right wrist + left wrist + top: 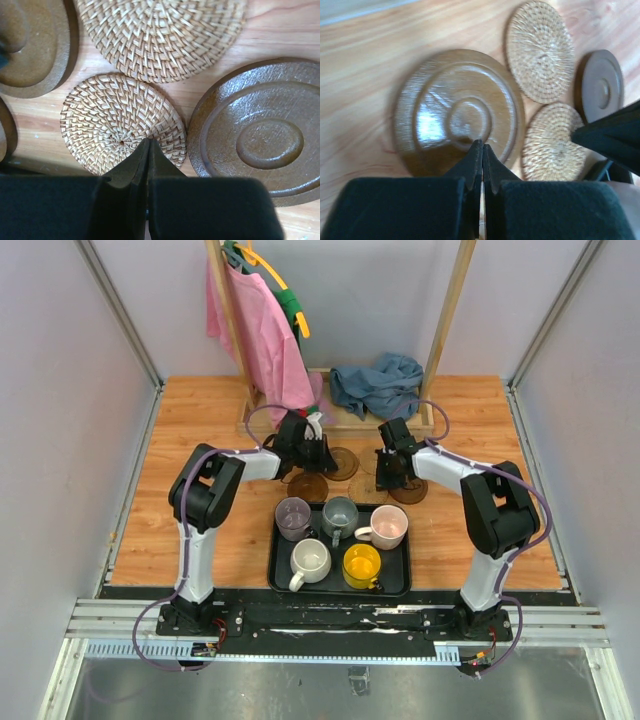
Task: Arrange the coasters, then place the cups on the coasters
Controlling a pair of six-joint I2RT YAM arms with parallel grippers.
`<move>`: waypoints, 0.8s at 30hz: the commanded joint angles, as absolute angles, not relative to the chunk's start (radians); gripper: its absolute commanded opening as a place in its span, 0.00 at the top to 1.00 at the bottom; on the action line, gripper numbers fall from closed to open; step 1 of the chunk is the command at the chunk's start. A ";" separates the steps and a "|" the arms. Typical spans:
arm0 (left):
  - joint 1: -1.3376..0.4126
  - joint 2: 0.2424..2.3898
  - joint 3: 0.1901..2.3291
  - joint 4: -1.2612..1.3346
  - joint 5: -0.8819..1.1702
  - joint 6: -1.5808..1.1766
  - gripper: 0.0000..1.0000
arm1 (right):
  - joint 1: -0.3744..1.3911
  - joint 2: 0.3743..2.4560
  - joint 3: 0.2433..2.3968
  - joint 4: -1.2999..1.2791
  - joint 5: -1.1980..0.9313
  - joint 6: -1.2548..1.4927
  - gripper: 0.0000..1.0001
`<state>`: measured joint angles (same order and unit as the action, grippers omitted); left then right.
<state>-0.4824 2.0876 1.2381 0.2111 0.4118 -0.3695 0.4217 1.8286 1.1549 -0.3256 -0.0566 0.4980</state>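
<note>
Five cups stand in the black tray (395, 580): purple (293, 517), grey-blue (340, 517), pink (388, 527), cream (310, 562) and yellow (361, 565). Beyond the tray lie the coasters. My left gripper (482, 145) is shut, its tips over the near edge of a large dark brown coaster (460, 110), with nothing between them. Beside it lie two woven coasters (540, 50) (555, 142) and a brown one (602, 85). My right gripper (148, 142) is shut with its tips over a woven coaster (122, 122), next to a brown coaster (260, 130). In the top view the left gripper (316, 454) and right gripper (388, 475) face each other.
A wooden clothes rack (345, 422) stands behind the coasters with a pink garment (255, 335) hanging on it and a blue cloth (378, 385) on its base. Grey walls close in the wooden table (180, 440) on the left, right and back.
</note>
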 commanded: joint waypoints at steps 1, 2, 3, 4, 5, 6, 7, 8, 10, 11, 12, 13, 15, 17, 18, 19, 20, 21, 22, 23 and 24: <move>-0.429 2.076 1.184 0.169 0.334 -0.396 0.99 | 0.378 1.826 1.148 -0.430 0.075 0.516 0.99; -0.416 2.065 1.167 0.175 0.322 -0.400 0.99 | 0.367 1.824 1.145 -0.432 0.079 0.517 0.99; -0.404 2.053 1.149 0.178 0.309 -0.404 0.99 | 0.359 1.823 1.143 -0.435 0.084 0.516 0.99; -0.393 2.041 1.135 0.179 0.294 -0.403 0.99 | 0.351 1.824 1.143 -0.439 0.090 0.514 0.99; -0.381 2.029 1.122 0.181 0.281 -0.405 0.99 | 0.343 1.825 1.147 -0.446 0.100 0.514 0.99; -0.363 2.017 1.109 0.182 0.270 -0.407 0.99 | 0.336 1.826 1.152 -0.456 0.113 0.514 0.99; -0.351 2.008 1.096 0.184 0.259 -0.408 0.99 | 0.330 1.827 1.162 -0.467 0.129 0.514 0.99; -0.340 1.999 1.086 0.184 0.251 -0.409 0.99 | 0.325 1.827 1.167 -0.477 0.147 0.516 0.99; -0.317 1.985 1.070 0.185 0.244 -0.413 0.99 | 0.310 1.828 1.179 -0.498 0.177 0.521 0.99; -0.309 1.980 1.063 0.186 0.238 -0.414 0.99 | 0.302 1.829 1.184 -0.505 0.185 0.521 0.99; -0.303 1.976 1.056 0.186 0.233 -0.416 0.99 | 0.294 1.829 1.188 -0.509 0.190 0.522 0.99; -0.298 1.971 1.052 0.187 0.229 -0.416 1.00 | 0.284 1.830 1.193 -0.513 0.195 0.522 0.99; -0.289 1.963 1.045 0.187 0.216 -0.414 0.99 | 0.265 1.831 1.203 -0.516 0.207 0.518 0.99; -0.284 1.958 1.042 0.186 0.201 -0.414 0.99 | 0.246 1.838 1.220 -0.516 0.218 0.510 0.99; -0.281 1.956 1.041 0.186 0.192 -0.414 0.99 | 0.235 1.845 1.233 -0.517 0.225 0.505 0.99; -0.276 1.955 1.039 0.186 0.184 -0.416 1.00 | 0.225 1.855 1.248 -0.517 0.227 0.498 0.99; -0.272 1.952 1.037 0.184 0.177 -0.417 1.00 | 0.214 1.865 1.262 -0.517 0.225 0.494 0.99; -0.267 1.949 1.034 0.184 0.171 -0.418 1.00 | 0.203 1.876 1.274 -0.516 0.221 0.489 0.99; -0.260 1.945 1.028 0.183 0.164 -0.419 1.00 | 0.193 1.888 1.289 -0.517 0.212 0.486 0.99; -0.255 1.940 1.023 0.183 0.157 -0.420 0.99 | 0.183 1.903 1.306 -0.517 0.205 0.481 0.99; -0.248 1.936 1.016 0.181 0.150 -0.420 0.99 | 0.176 1.915 1.319 -0.516 0.198 0.478 0.99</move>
